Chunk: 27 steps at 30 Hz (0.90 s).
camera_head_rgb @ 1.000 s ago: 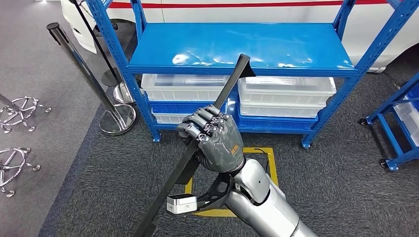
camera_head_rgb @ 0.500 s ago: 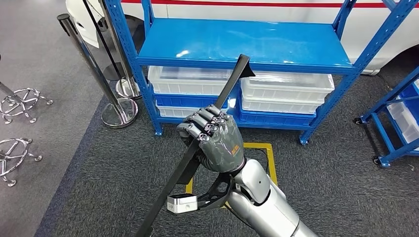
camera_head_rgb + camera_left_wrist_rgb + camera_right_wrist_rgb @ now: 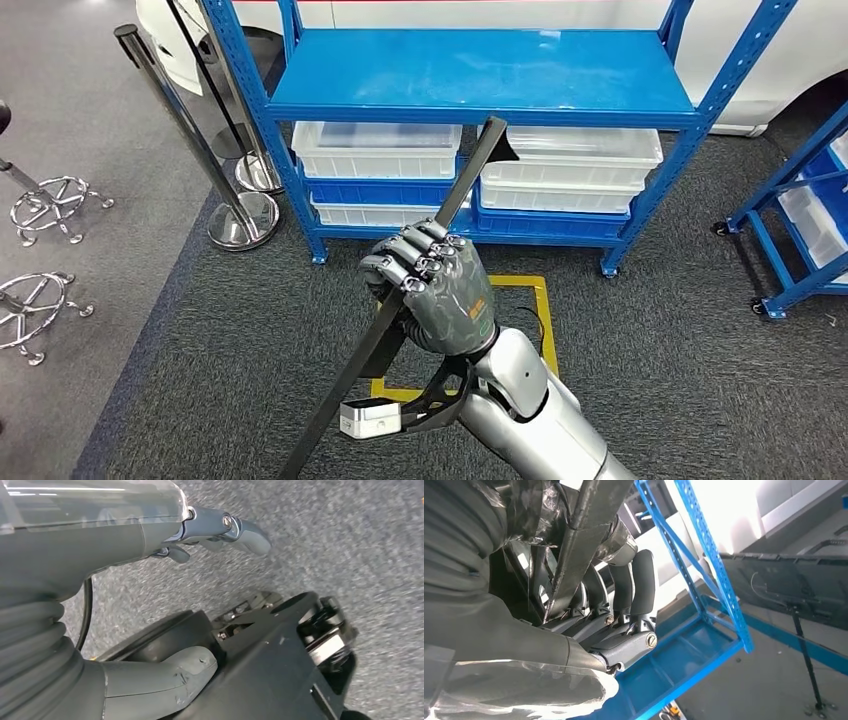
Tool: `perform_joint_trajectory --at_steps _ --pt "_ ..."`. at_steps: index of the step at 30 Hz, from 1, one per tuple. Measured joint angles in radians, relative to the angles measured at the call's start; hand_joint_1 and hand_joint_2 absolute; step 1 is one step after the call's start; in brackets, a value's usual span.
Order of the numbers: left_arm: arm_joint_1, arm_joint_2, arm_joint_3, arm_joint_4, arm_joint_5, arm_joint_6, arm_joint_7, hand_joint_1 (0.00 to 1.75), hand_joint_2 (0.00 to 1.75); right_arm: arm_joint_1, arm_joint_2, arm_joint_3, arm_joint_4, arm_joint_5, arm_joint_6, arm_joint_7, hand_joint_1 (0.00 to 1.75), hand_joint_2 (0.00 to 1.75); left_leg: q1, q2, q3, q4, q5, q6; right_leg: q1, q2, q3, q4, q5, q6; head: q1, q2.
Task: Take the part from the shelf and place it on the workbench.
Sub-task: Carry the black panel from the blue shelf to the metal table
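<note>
The part (image 3: 466, 178) is a long, flat black bar. My right hand (image 3: 436, 288) grips it around its middle and holds it slanted in front of me, its upper end over the front of the blue shelf (image 3: 480, 75). In the right wrist view the bar (image 3: 585, 525) runs through the curled fingers (image 3: 642, 582). The shelf's top board is bare. My left hand (image 3: 100, 545) hangs over the carpet with its thumb (image 3: 170, 672) and fingers (image 3: 245, 530) apart, holding nothing.
Clear plastic bins (image 3: 378, 150) fill the shelf's lower levels. Two metal stanchion posts (image 3: 185, 130) stand at its left, with chair bases (image 3: 50, 205) further left. A second blue rack on wheels (image 3: 800, 200) stands at the right. A yellow square (image 3: 541, 300) marks the carpet.
The whole picture has shifted: the camera has moved, and the shelf now sits higher and a little smaller. My right hand keeps the same grip on the bar.
</note>
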Motion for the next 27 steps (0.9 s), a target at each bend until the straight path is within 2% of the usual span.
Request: perform_joint_trajectory --at_steps 2,3,4,6,8,9,10,12,13,14,15,18,19,21,23,24,25,27 --pt "0.0 0.006 0.0 0.0 0.001 0.0 -0.001 0.0 1.75 0.006 0.0 -0.002 -0.002 -0.002 0.0 -0.004 1.75 1.75 0.0 -0.001 0.095 -0.132 0.036 0.005 0.0 0.001 -0.017 0.004 0.013 0.005 0.0 0.0" --pt "0.0 0.008 0.0 0.0 0.002 0.0 -0.001 0.0 1.75 0.007 0.001 -0.003 -0.004 -0.003 0.0 -0.005 1.75 1.75 -0.003 -0.002 0.133 -0.189 0.049 0.01 0.0 0.002 -0.022 0.005 0.019 0.01 0.0 0.0" --pt "-0.001 0.01 0.0 0.0 0.002 0.0 -0.002 0.0 1.75 0.008 0.001 -0.004 -0.006 -0.003 0.0 -0.006 1.75 1.75 -0.006 -0.003 0.155 -0.226 0.055 0.015 0.0 0.002 -0.024 0.004 0.025 0.016 0.0 0.0" --pt "0.0 0.013 0.0 0.0 0.002 0.0 -0.002 0.0 1.75 0.01 0.002 -0.006 -0.009 -0.003 0.0 -0.008 1.75 1.75 -0.012 -0.004 0.157 -0.239 0.063 0.028 -0.001 0.001 -0.024 0.0 0.037 0.03 0.0 0.0" --pt "0.001 0.016 0.0 0.0 0.002 -0.001 -0.002 0.0 1.75 0.012 0.001 -0.008 -0.011 -0.003 0.0 -0.009 1.75 1.75 -0.009 -0.002 0.153 -0.25 0.077 0.044 -0.001 0.001 -0.028 0.004 0.035 0.042 0.0 0.0" --pt "0.001 0.017 0.001 0.0 0.001 -0.001 -0.002 0.0 1.75 0.013 0.001 -0.01 -0.012 -0.003 0.0 -0.01 1.75 1.75 -0.007 0.0 0.149 -0.256 0.087 0.052 -0.001 0.001 -0.036 0.021 0.016 0.045 0.001 0.0" --pt "0.001 0.018 0.001 0.0 0.001 -0.001 -0.002 0.0 1.75 0.013 0.001 -0.012 -0.013 -0.003 0.0 -0.01 1.75 1.75 -0.006 0.002 0.143 -0.259 0.097 0.06 -0.001 0.001 -0.05 0.058 -0.02 0.048 0.001 0.0" --pt "0.001 0.018 0.001 0.0 0.0 -0.002 -0.002 0.0 1.75 0.016 0.001 -0.015 -0.015 -0.004 0.0 -0.011 1.75 1.75 -0.009 0.003 0.123 -0.258 0.113 0.067 -0.001 0.001 -0.086 0.171 -0.108 0.05 0.001 0.0" --pt "0.001 0.018 0.001 0.0 0.0 -0.002 -0.002 0.0 1.75 0.017 0.001 -0.015 -0.015 -0.004 0.0 -0.011 1.75 1.75 -0.011 0.003 0.111 -0.257 0.12 0.068 -0.001 0.001 -0.096 0.22 -0.135 0.051 0.001 0.0" --pt "0.002 0.018 0.001 0.0 0.0 -0.002 -0.002 0.0 1.75 0.019 0.0 -0.016 -0.015 -0.004 0.0 -0.011 1.75 1.75 -0.013 0.003 0.1 -0.256 0.127 0.068 -0.001 0.001 -0.092 0.242 -0.142 0.052 0.001 0.0" --pt "0.002 0.018 0.001 0.0 0.0 -0.002 -0.002 0.0 1.75 0.02 -0.001 -0.016 -0.015 -0.004 0.0 -0.011 1.75 1.75 -0.013 0.004 0.088 -0.253 0.134 0.067 -0.001 0.001 -0.07 0.23 -0.132 0.052 0.001 0.0" --pt "0.002 0.019 0.001 0.0 -0.001 -0.002 -0.002 0.0 1.75 0.021 -0.002 -0.018 -0.017 -0.003 0.0 -0.012 1.75 1.75 -0.015 0.003 0.059 -0.24 0.15 0.059 0.004 0.0 0.056 0.064 -0.085 0.04 0.0 0.0" --pt "0.003 0.019 0.001 0.0 -0.001 -0.002 -0.003 0.0 1.75 0.021 -0.002 -0.018 -0.019 -0.003 0.0 -0.012 1.75 1.75 -0.015 0.003 0.054 -0.237 0.155 0.054 0.007 0.0 0.081 0.024 -0.079 0.035 0.001 0.0" --pt "0.003 0.019 0.001 0.0 -0.001 -0.002 -0.003 0.0 1.75 0.021 -0.002 -0.019 -0.021 -0.003 0.0 -0.013 1.75 1.75 -0.016 0.003 0.05 -0.236 0.165 0.042 0.013 0.001 0.089 0.001 -0.074 0.024 0.001 0.0" --pt "0.003 0.019 0.001 0.0 -0.001 -0.002 -0.003 0.0 1.75 0.02 -0.002 -0.02 -0.022 -0.002 0.0 -0.013 1.75 1.75 -0.015 0.001 0.045 -0.233 0.166 0.03 0.009 0.0 0.084 -0.01 -0.062 0.011 0.001 0.0" --pt "0.004 0.019 0.001 0.0 -0.001 -0.001 -0.003 0.0 1.75 0.02 -0.001 -0.02 -0.022 -0.002 0.0 -0.013 1.75 1.75 -0.014 -0.001 0.037 -0.217 0.148 0.024 0.006 -0.001 0.08 -0.014 -0.053 0.003 0.001 0.0" --pt "0.004 0.019 0.001 0.0 -0.001 -0.001 -0.003 0.0 1.75 0.02 -0.001 -0.02 -0.023 -0.002 0.0 -0.014 1.75 1.75 -0.012 -0.002 0.023 -0.183 0.116 0.018 0.003 -0.003 0.073 -0.018 -0.043 -0.003 0.0 0.0" --pt "0.005 0.019 0.001 0.0 -0.001 0.0 -0.003 0.0 1.75 0.02 0.001 -0.02 -0.023 -0.002 0.0 -0.014 1.75 1.75 -0.006 -0.004 -0.016 -0.066 0.028 0.008 0.002 -0.004 0.052 -0.018 -0.027 -0.009 -0.002 0.0"
